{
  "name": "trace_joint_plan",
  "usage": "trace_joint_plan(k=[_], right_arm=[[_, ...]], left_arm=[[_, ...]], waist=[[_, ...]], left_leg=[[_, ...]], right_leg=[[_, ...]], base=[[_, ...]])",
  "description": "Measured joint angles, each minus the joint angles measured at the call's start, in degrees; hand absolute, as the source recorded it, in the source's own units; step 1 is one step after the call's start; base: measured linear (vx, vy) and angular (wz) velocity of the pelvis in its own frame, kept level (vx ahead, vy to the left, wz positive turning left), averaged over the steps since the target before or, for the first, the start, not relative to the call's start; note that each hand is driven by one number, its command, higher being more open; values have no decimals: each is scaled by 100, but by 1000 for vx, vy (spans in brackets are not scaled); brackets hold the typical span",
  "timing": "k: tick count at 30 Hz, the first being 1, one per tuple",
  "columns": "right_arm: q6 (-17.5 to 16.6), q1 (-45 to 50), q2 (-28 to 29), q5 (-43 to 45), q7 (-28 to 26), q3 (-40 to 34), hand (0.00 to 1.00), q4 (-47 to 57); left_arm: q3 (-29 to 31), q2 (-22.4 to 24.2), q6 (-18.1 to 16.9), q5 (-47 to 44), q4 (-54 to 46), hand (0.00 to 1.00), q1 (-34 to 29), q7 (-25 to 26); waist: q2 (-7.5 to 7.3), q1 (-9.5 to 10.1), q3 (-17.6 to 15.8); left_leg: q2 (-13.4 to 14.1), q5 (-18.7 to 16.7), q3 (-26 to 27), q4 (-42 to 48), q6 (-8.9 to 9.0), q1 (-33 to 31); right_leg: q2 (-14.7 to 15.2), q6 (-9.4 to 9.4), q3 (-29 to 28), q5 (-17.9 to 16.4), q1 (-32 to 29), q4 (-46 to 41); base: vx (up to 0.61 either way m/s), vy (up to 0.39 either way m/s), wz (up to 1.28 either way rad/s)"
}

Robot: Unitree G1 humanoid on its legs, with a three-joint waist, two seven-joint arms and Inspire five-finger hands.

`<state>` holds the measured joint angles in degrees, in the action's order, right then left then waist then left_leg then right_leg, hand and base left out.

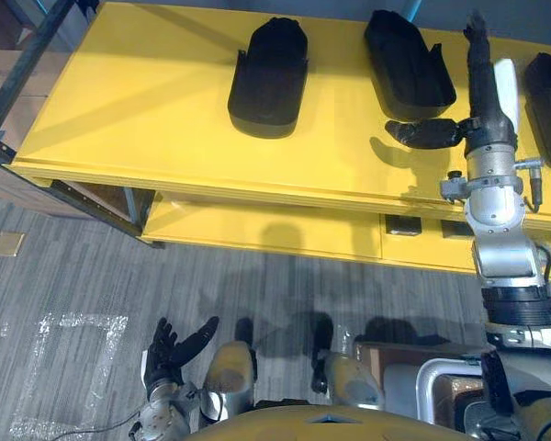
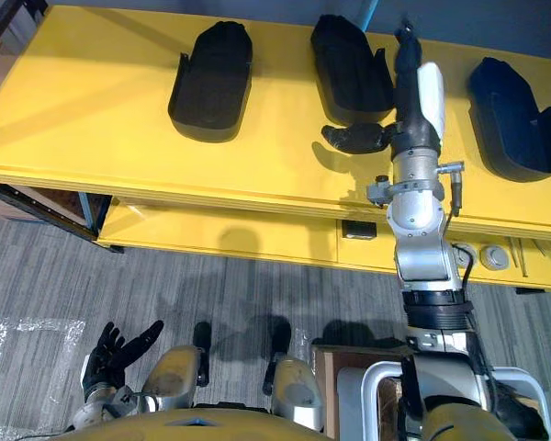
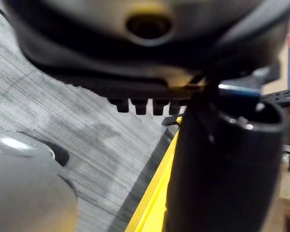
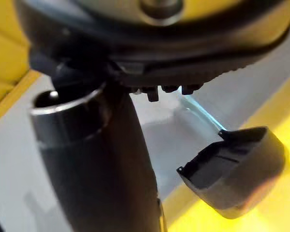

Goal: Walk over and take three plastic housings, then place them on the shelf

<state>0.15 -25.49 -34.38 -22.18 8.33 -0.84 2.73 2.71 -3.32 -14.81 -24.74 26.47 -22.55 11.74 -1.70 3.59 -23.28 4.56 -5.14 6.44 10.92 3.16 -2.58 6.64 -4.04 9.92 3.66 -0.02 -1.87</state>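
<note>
Lowest in the frame, close to the robot, the left hand (image 1: 172, 352) hangs well above the grey carpet (image 1: 73, 266), its fingers loosely spread and holding nothing. Beyond it runs a yellow shelf (image 1: 119, 101) with a lower yellow tier (image 1: 257, 230) under its near edge. Three black plastic housings lie on the shelf top in a row along the far edge, well apart from one another: the left housing (image 1: 269, 78) about midway along, the middle housing (image 1: 409, 64) further right, and the right housing (image 2: 510, 115) toward the right end. The right arm reaches out over the near edge, and the right hand (image 2: 406, 92) sits over the shelf between the middle and right housings. Its fingers are straight and point at the far edge, and its thumb sticks out sideways toward the near end of the middle housing. The hand grasps nothing, and whether the thumb touches that housing cannot be told. The right wrist view shows one housing's end (image 4: 237, 169) lying on the yellow surface, apart from the hand. With all three housings resting on the shelf and both hands empty, the placing looks finished or nearly so. If this shelf is instead the pick-up spot, none has yet been taken.
</note>
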Motion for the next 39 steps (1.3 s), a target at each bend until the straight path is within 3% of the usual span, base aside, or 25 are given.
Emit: trace_joint_plan(k=[3, 7, 13, 20, 27, 39], right_arm=[[90, 30, -193, -340, -95, 316, 100, -7], [333, 130, -563, -431, -642, 639, 100, -95], [787, -59, -1040, 336, -1430, 803, 100, -338], [953, -546, -1110, 951, -1447, 1052, 100, -1155], [1036, -1065, -1305, 3130, -1514, 848, 100, -1815], [1026, -1371, -1308, 4215, -1836, 518, 100, -2344]], left_arm=[[0, -11, -17, 0, 5, 100, 2, 15], [0, -85, -18, 0, 13, 100, 2, 24], [15, -262, -14, 31, 51, 100, 3, 3], [14, -269, 5, 41, 56, 100, 4, -23], [49, -269, 136, 39, -51, 100, 2, -70], [63, -275, 137, 40, -236, 100, -6, -187]], waist=[[-58, -41, -30], [-66, 5, -33], [-194, 7, -1], [-265, 43, 41], [-263, 106, 42], [-263, 210, 42]], left_leg=[[-9, -20, 17, 12, -10, -9], [-7, -86, -1, 97, -15, -63], [-6, -132, -15, 198, -23, -99], [-4, -128, -40, 219, -26, -113], [-18, -113, -223, 352, -19, -299], [1, -192, -252, 506, -34, -366]], right_leg=[[11, -8, -13, -5, -10, -1], [14, -32, 9, -24, -10, -4], [19, -35, 31, -26, 5, -8], [24, -34, 71, -26, 16, -39], [22, -22, 252, -33, -14, -45], [6, -22, 263, -33, 13, -48]], base=[[0, 0, -1], [6, 3, 2], [3, 2, 1], [-41, 0, 1], [-21, -3, 15], [-3, 1, 1]])
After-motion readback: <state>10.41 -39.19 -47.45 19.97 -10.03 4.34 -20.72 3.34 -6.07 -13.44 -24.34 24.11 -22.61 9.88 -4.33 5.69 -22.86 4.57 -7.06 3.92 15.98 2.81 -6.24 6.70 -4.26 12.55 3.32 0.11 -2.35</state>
